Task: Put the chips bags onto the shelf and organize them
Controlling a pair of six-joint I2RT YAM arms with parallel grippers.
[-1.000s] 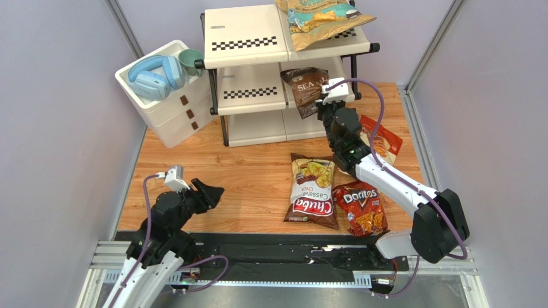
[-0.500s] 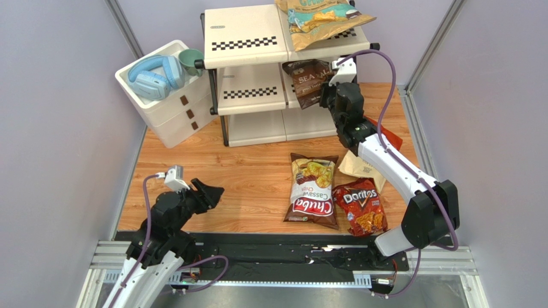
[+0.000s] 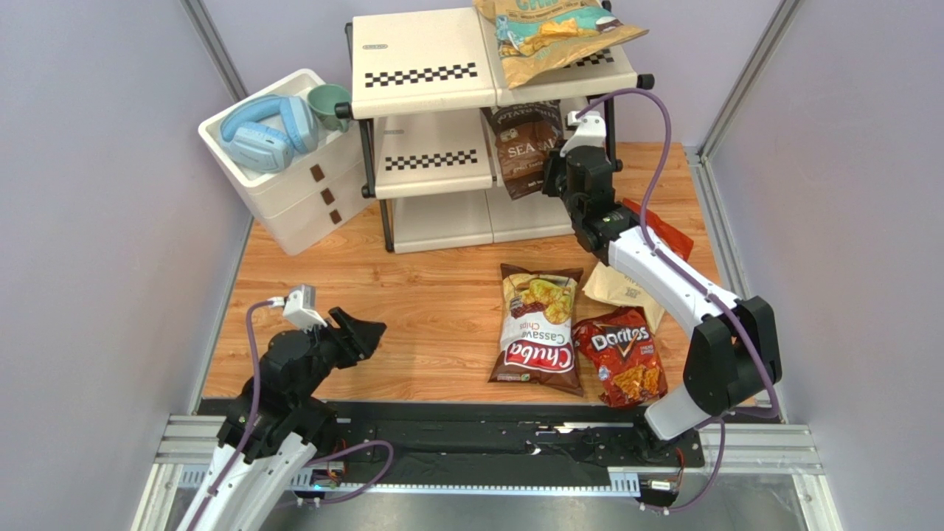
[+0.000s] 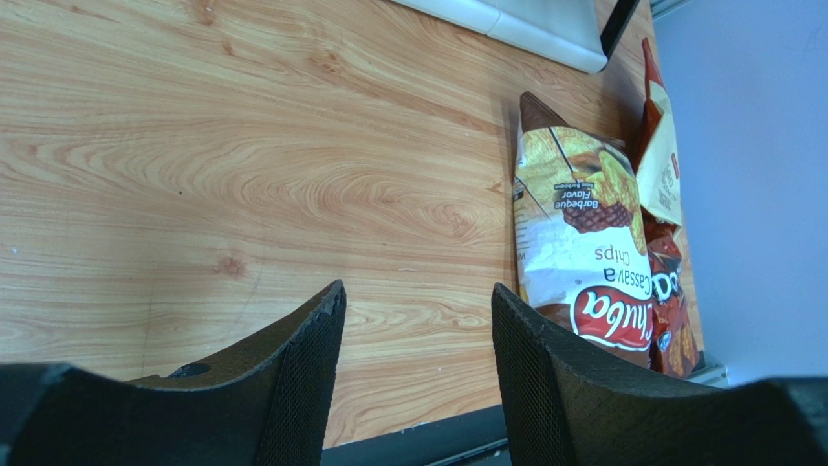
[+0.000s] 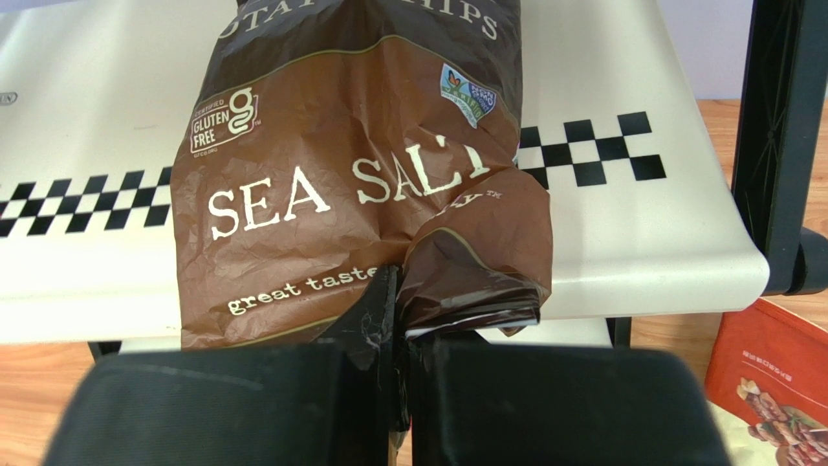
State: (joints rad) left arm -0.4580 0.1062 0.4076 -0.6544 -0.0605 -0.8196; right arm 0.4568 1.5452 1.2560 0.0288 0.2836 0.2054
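Observation:
My right gripper (image 3: 551, 177) (image 5: 401, 320) is shut on the bottom edge of the dark brown Sea Salt bag (image 3: 522, 144) (image 5: 360, 184), which lies over the middle tier of the shelf (image 3: 427, 149) (image 5: 622, 204). A tan-and-teal bag (image 3: 549, 35) rests on the top tier. On the table lie the white-red Chuba bag (image 3: 537, 330) (image 4: 581, 262), the red Doritos bag (image 3: 623, 356) and a cream bag with a red-orange top (image 3: 637, 277), partly under my right arm. My left gripper (image 3: 366, 329) (image 4: 418, 311) stands open over bare wood at the front left.
A white three-drawer box (image 3: 290, 183) with blue headphones (image 3: 264, 131) and a green cup (image 3: 328, 105) stands left of the shelf. Grey walls close in both sides. A black rail (image 3: 488, 443) runs along the table's near edge.
My right arm has pushed the Sea Salt bag back, from in front of the shelf onto its middle tier. The left arm has not moved.

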